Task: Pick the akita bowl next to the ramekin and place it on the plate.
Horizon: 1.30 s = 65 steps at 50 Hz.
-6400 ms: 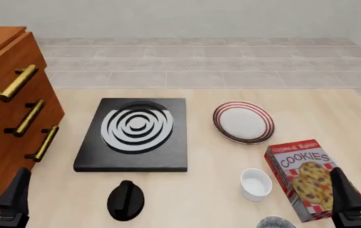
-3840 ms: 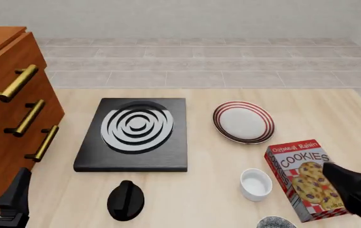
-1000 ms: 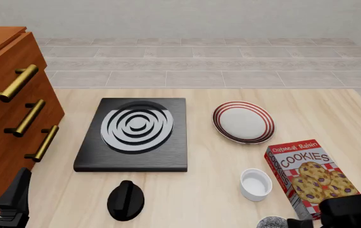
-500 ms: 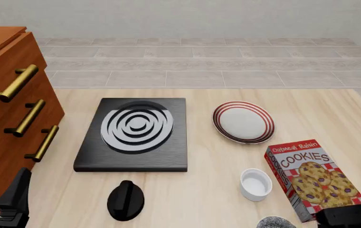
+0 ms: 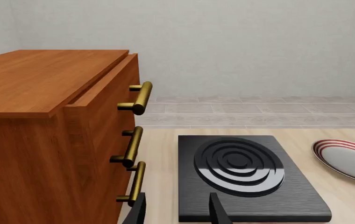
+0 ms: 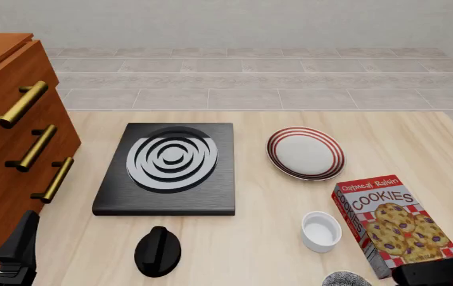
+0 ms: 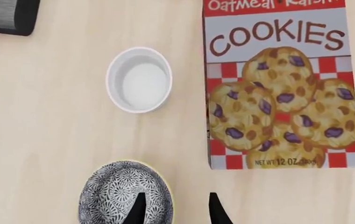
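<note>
Akita bowl (image 7: 125,193) sat near ramekin (image 7: 138,80), beside cookie box (image 7: 282,84). Right gripper (image 7: 174,207) hovered above, fingers parted, empty. Likely rigid, glossy, slippery — pinch rim wall.

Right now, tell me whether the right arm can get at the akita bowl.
Probably yes: the open right gripper hangs directly over the akita bowl, one finger above its rim; ramekin and cookie box stand clear.
</note>
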Each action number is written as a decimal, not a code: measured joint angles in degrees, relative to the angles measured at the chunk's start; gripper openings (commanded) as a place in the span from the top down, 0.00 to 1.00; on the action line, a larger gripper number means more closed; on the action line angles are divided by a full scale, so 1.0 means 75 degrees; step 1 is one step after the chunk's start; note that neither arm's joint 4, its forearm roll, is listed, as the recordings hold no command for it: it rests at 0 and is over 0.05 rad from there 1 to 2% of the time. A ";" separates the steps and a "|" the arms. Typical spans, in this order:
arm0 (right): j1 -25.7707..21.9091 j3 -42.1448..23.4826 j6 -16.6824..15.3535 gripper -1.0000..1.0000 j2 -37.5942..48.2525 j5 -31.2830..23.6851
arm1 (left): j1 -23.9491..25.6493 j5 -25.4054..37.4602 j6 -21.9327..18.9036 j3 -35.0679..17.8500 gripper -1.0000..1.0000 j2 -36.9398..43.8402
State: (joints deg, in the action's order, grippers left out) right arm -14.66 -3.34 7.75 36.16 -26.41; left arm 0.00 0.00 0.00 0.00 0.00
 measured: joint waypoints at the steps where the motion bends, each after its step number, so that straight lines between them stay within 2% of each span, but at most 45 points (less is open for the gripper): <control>1: -0.0004 0.0010 0.0004 0.00 0.0019 0.0025 | 0.0000 0.0000 0.0000 0.0000 0.00 0.0000; 27: -0.0149 0.0218 0.0151 0.00 0.0528 0.0610 | 0.0000 0.0000 0.0000 0.0000 0.00 0.0000; 28: -0.0153 0.0218 0.0151 1.00 0.0544 0.0624 | 0.0000 0.0000 0.0000 0.0000 0.00 0.0000; 45: -0.0248 0.0088 0.0136 1.00 0.0376 0.0389 | 0.0000 0.0000 0.0000 0.0000 0.00 0.0000; 65: -0.0390 -0.0377 0.0326 1.00 -0.1424 -0.1496 | 0.0000 0.0000 0.0000 0.0000 0.00 0.0000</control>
State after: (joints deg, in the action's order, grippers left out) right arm -17.58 -6.17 10.20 25.48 -37.63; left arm 0.00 0.00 0.00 0.00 0.00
